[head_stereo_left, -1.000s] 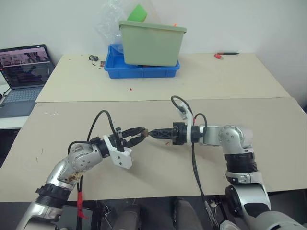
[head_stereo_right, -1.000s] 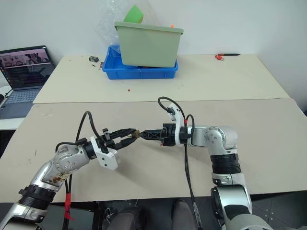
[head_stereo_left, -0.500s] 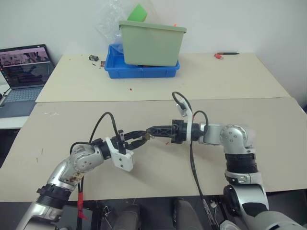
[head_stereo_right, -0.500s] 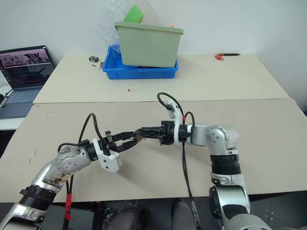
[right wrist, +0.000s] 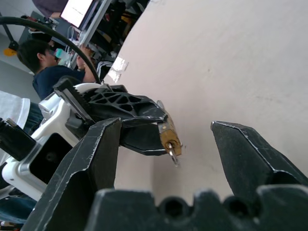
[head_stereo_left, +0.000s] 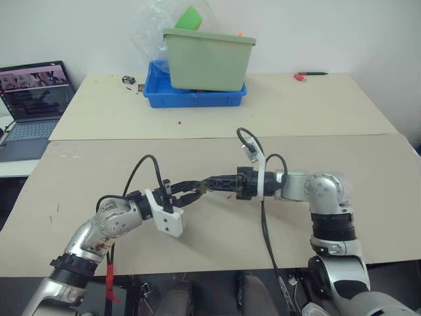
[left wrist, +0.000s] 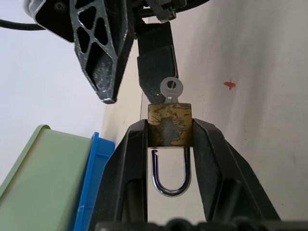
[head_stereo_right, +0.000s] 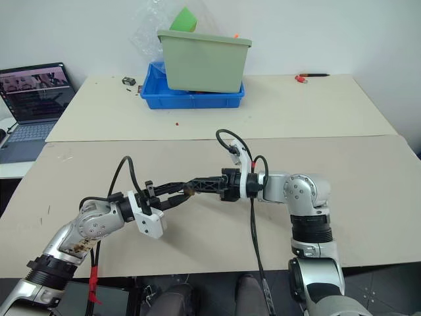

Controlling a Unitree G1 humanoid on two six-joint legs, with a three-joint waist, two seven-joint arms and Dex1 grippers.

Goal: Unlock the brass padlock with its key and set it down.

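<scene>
The brass padlock [left wrist: 169, 126] is clamped by its sides between the fingers of my left gripper [head_stereo_left: 192, 191], a little above the near table. Its silvery shackle [left wrist: 171, 177] points back toward the wrist, and one leg seems to end just short of the body. The key [left wrist: 172, 89] sits in the lock's far end with its round head sticking out. My right gripper [right wrist: 166, 125] faces the left one with its fingers [right wrist: 103, 159] spread wide on either side of the padlock [right wrist: 169, 136] and key, touching neither.
On the far table stand a green bin [head_stereo_left: 209, 59] and a blue tray [head_stereo_left: 191, 97], with a small dark object [head_stereo_left: 129, 79] to their left and a black pen [head_stereo_left: 309, 76] at the right. A laptop [head_stereo_left: 33, 99] sits far left. A person [right wrist: 48, 67] shows in the right wrist view.
</scene>
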